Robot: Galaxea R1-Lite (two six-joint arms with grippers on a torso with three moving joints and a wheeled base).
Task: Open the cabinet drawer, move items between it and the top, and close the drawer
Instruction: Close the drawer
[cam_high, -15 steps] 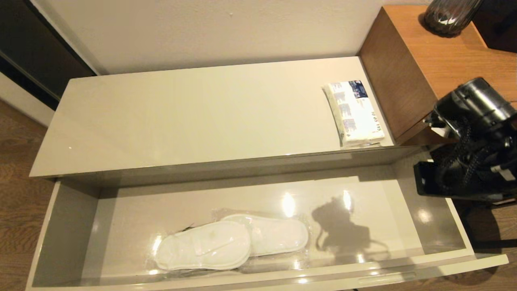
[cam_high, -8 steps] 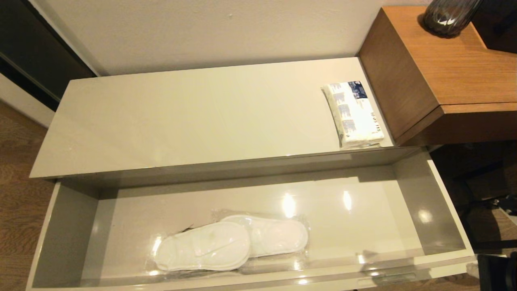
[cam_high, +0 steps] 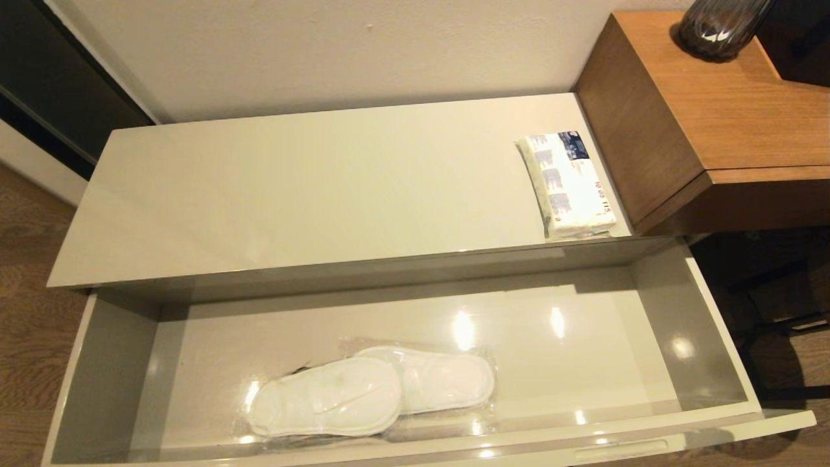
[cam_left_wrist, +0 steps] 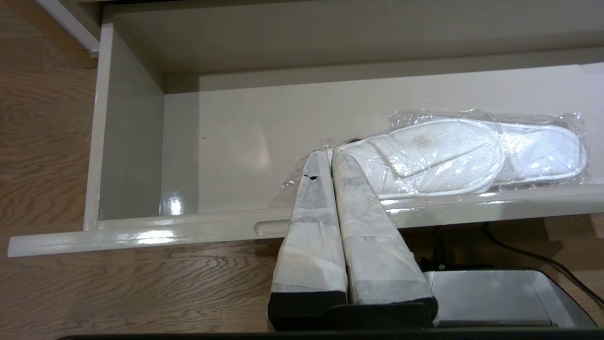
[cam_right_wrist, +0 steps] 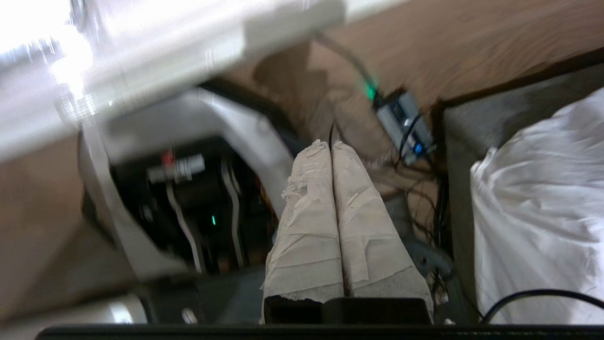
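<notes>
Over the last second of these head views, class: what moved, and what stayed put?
The right arm, which stood at the right edge over the drawer's end, dropped out of the head view; its shadow in the drawer went too. The right gripper is shut and empty. Slippers and tissue pack stayed put.

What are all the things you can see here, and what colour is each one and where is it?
cabinet drawer: one, beige-grey, pulled open.
slippers: one pair, white, in clear wrap, lying in the drawer.
tissue pack: one, white with blue print, right end of the top.
top: one, cream-beige, behind the drawer.
wooden unit: one, brown, right of the top.
vase: one, dark, on the wooden unit.
left tool: one, white-wrapped, shut, near the drawer front.
right tool: one, white-wrapped, shut, down beside the robot's base.
</notes>
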